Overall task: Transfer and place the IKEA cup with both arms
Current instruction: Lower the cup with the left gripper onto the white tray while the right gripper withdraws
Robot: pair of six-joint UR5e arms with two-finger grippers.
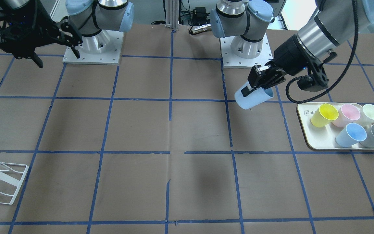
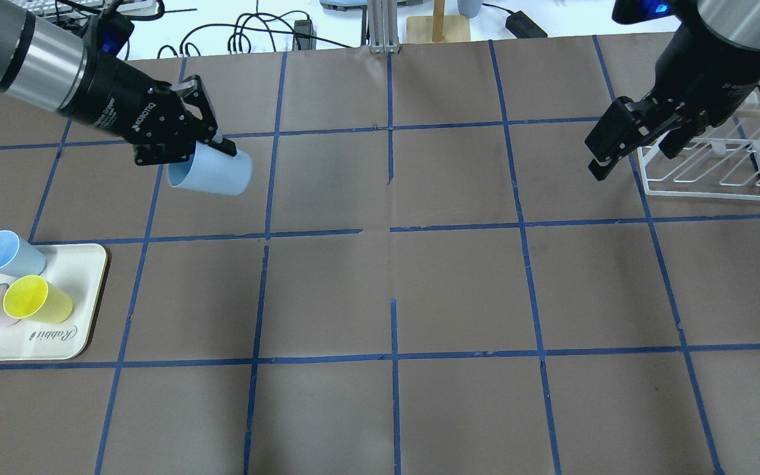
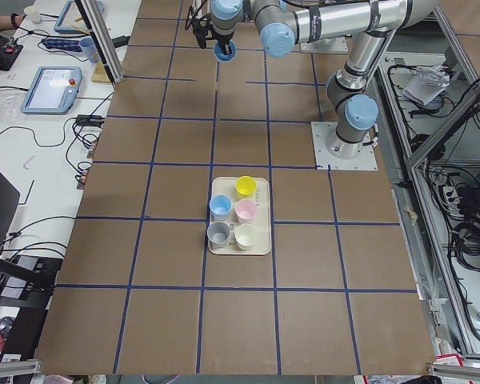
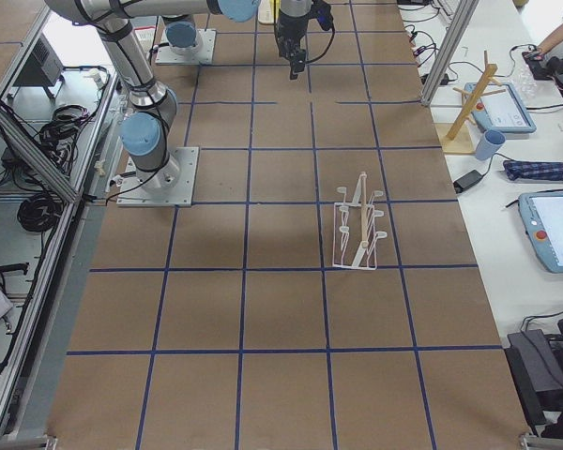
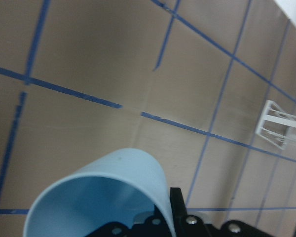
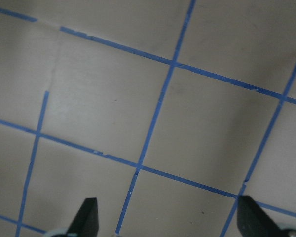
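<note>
Table [image 2: 459,290] lies open between the cup tray [image 2: 86,277] and wire rack [image 2: 703,193]

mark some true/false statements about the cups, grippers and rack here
1. The left gripper holds the IKEA cup tilted, above the table. True.
2. The right gripper is shut on a cup. False: it is open and empty.
3. A second blue cup stands on the tray. True.
4. A cup hangs on the white rack. False: the rack bears no cup.
5. The yellow cup lies on the bare table. False: it stands on the tray with the others.
</note>
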